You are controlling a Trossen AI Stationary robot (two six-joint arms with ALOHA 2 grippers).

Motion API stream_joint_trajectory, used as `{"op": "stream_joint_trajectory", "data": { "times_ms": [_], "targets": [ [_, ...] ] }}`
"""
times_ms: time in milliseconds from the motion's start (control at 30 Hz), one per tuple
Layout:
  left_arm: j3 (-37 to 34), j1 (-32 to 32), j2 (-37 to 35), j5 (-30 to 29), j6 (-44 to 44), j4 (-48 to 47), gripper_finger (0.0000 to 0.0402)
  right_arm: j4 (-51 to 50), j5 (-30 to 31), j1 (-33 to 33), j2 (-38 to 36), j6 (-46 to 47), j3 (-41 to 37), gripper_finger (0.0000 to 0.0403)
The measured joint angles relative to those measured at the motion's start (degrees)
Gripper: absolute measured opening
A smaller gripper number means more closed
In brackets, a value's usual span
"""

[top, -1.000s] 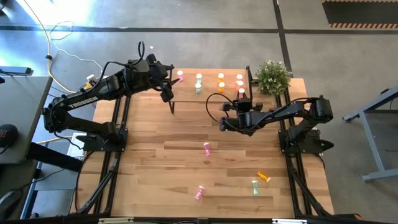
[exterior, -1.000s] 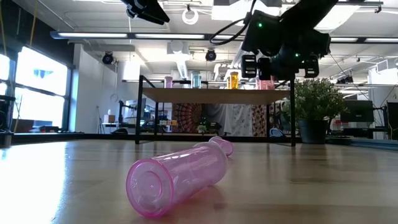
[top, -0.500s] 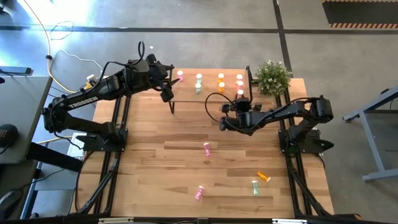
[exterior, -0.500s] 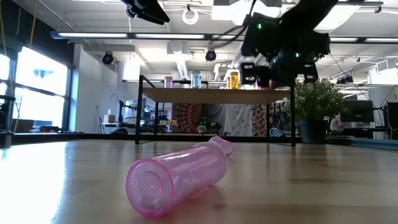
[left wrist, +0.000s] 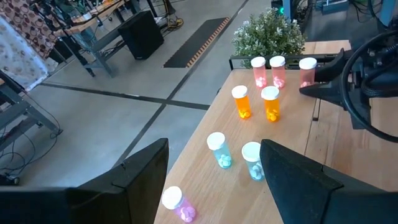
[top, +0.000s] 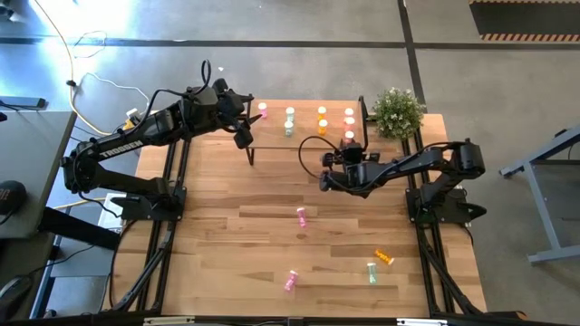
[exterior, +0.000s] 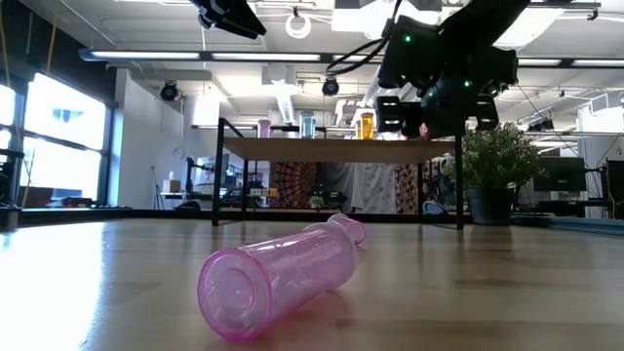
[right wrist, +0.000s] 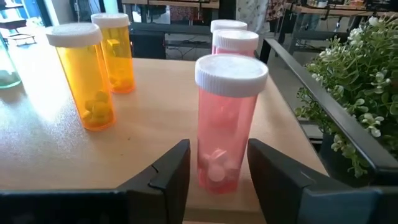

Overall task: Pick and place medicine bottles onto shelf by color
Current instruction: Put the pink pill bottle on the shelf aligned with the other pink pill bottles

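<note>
Standing on the shelf [top: 304, 136] in the upper middle of the high view was a red bottle [right wrist: 227, 123], right between the spread fingers of the right gripper [right wrist: 214, 168] — the fingers did not squeeze it. Two more red bottles [right wrist: 235, 38] stood behind it, and two orange bottles [right wrist: 84, 74] stood to its left in the right wrist view. The left gripper [left wrist: 214, 168] hung over the shelf's left end, wide open and holding nothing. Below it stood two green bottles [left wrist: 252, 158] and one pink bottle [left wrist: 177, 204]. Four bottles lay on the table [top: 217, 226] in the lower middle of the high view — two pink [top: 301, 217], one orange [top: 385, 257], one green [top: 372, 272].
</note>
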Motion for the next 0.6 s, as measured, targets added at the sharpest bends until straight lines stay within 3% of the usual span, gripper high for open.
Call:
{"op": "stream_joint_trajectory", "data": {
  "times_ms": [367,600],
  "targets": [
    [0.00,0.00,0.00,0.02,0.00,-0.02,0.0245,-0.85,-3.94,-1.86,-1.31,2.38,0.13,0.0152],
    [0.00,0.00,0.01,0.02,0.00,-0.04,0.0245,-1.15,-3.36,-1.79,-3.14,0.45,0.04,0.0152]
  ]
}}
